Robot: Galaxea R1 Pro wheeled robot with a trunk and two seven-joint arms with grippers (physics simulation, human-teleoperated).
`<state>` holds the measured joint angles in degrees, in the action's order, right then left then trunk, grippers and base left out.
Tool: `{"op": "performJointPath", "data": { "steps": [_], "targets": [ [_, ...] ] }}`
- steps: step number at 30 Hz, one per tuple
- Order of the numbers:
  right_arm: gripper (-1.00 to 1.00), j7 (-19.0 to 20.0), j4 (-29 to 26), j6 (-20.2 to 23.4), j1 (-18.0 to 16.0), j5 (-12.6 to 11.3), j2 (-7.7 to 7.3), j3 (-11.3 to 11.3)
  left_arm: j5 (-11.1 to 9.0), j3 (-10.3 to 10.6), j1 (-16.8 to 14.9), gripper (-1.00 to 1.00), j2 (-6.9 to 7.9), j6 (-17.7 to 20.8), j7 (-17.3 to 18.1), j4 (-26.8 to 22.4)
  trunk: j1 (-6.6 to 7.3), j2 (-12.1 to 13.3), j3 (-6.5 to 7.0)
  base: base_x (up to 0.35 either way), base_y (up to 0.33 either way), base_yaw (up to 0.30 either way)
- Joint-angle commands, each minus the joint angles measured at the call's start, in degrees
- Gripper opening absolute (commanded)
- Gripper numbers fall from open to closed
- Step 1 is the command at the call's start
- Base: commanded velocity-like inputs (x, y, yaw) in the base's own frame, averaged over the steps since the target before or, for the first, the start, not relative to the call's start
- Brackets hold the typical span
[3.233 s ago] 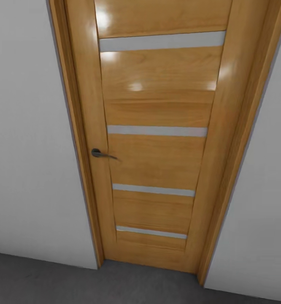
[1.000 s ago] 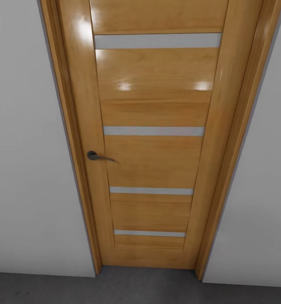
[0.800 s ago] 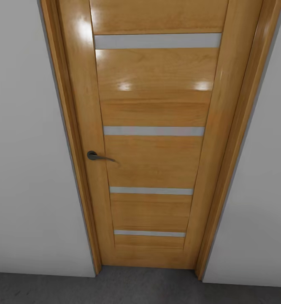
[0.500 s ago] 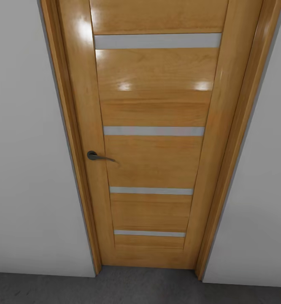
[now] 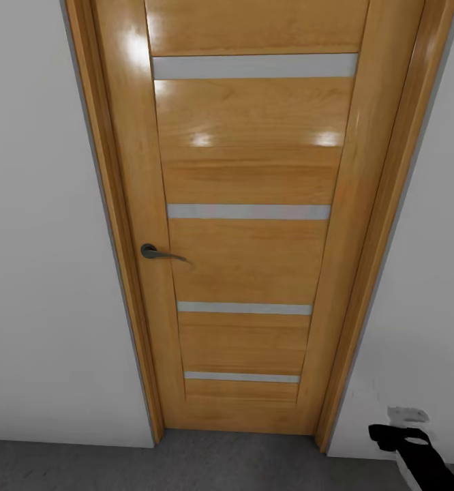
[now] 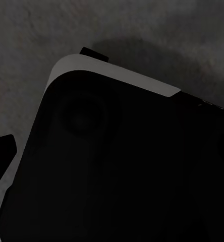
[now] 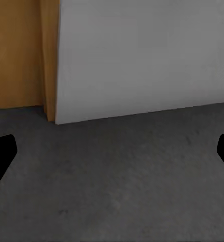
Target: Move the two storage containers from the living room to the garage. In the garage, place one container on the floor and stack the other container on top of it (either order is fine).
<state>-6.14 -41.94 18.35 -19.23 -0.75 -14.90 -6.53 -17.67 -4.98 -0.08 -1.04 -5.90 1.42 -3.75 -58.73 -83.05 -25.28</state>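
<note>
The two storage containers are out of view. My right gripper (image 5: 399, 436) pokes into the lower right corner of the head view, low beside the door frame. In the right wrist view its fingertips (image 7: 2, 151) stand far apart at the picture's two sides, open, with bare dark grey floor (image 7: 112, 191) between them. The left wrist view looks at a dark rounded part of my own body (image 6: 117, 166) over the same rough floor (image 6: 36, 35); one fingertip (image 6: 1, 151) of the left gripper sits far out at the edge, nothing in it.
A closed glossy wooden door (image 5: 247, 259) with several pale horizontal strips stands straight ahead, its dark lever handle (image 5: 155, 253) at the left. Plain white walls (image 5: 50, 273) flank the frame. A strip of dark grey floor (image 5: 220, 464) runs along the base.
The right gripper has come up into the head view's lower right corner. The door and walls have held still over the last second, after a slight camera shift earlier.
</note>
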Motion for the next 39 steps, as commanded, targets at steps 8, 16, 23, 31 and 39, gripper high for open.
{"op": "performJointPath", "data": {
  "steps": [8,16,23,31,39],
  "targets": [
    [1.00,-1.6,1.3,7.9,-15.3,2.6,9.33,0.2,-0.1,-0.4,0.0,1.00,-0.02,-0.1,0.1,0.0,0.00,0.0,-0.06,0.000,0.000,0.000],
    [1.00,-2.4,0.7,12.0,-21.1,11.4,23.84,0.6,-0.1,-0.5,0.0,1.00,-0.02,-0.2,0.1,-0.1,0.00,0.0,-0.06,0.000,0.000,0.000],
    [1.00,-2.1,0.4,12.3,-21.5,15.4,24.90,7.6,-0.1,-0.5,0.0,1.00,0.00,-0.2,0.2,-0.1,0.00,0.0,-0.06,0.000,0.000,0.000],
    [1.00,-1.8,0.2,11.6,-21.6,15.5,24.90,10.4,0.0,-0.4,0.0,1.00,-0.02,-0.2,0.2,-0.2,0.00,0.0,-0.06,0.000,0.000,0.000],
    [1.00,-1.8,0.2,11.5,-21.6,15.5,24.90,10.7,0.0,-0.4,0.0,1.00,-0.02,-0.2,0.2,-0.2,0.00,0.0,-0.06,0.000,0.000,0.000]
  ]
}}
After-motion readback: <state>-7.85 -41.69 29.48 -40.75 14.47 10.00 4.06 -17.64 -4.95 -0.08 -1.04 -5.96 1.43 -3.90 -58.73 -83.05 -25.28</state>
